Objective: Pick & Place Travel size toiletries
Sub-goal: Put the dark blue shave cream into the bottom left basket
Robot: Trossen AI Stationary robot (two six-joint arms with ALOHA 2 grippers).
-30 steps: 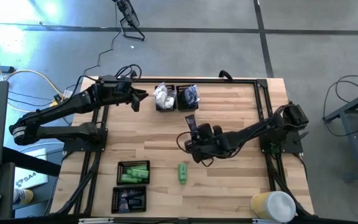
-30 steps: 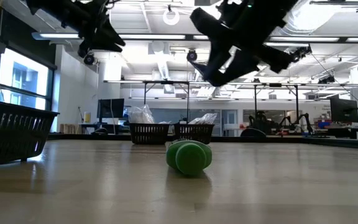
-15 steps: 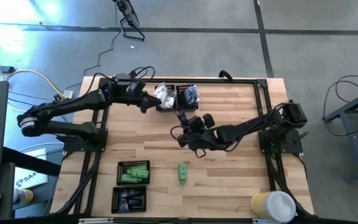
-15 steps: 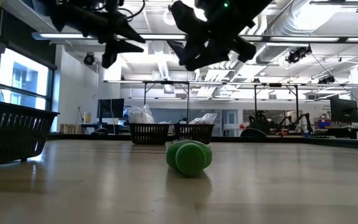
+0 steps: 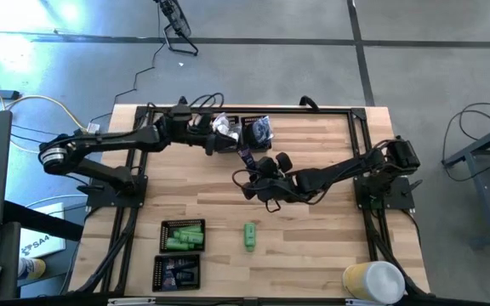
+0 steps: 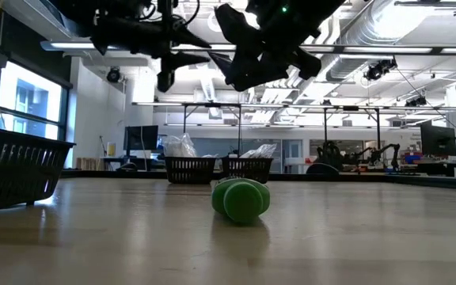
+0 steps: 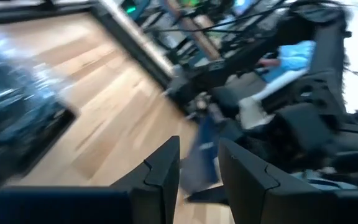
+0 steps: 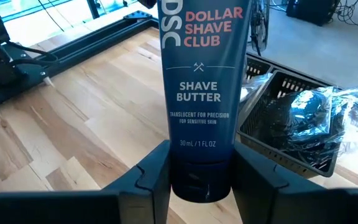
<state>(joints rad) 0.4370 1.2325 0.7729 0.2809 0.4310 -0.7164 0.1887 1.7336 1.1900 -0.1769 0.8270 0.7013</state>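
Note:
My right gripper (image 5: 256, 167) hangs over the table's middle, shut on a dark navy tube (image 8: 197, 74) printed "Shave Butter". My left gripper (image 5: 220, 144) stands open close by, beside the far trays. Its fingers (image 7: 166, 165) point at the tube's free end (image 7: 197, 158), and I cannot tell whether they touch it. A bright green tube (image 5: 250, 235) lies on its side on the wood, also seen in the low view (image 6: 242, 199). My right gripper pinches the navy tube at its dark cap end (image 8: 201, 182) between its two fingers (image 8: 156, 174). The tube runs on along the fingers' line, out past their tips. It is lifted clear of the table, its flat end toward the far trays.
Two black mesh trays stand at the far edge, one with white packets (image 5: 225, 132), one with dark pieces in clear bags (image 5: 259, 130). Near left are a tray of green tubes (image 5: 183, 235) and a tray of navy tubes (image 5: 177, 272). A pale roll (image 5: 373, 281) sits near right.
My left gripper has swung from the far left toward the table's right, along the far trays, sinking a little and rolling, and now faces the tube. My right gripper has carried the navy tube toward the far-left and rolled its wrist. The green tube has not moved.

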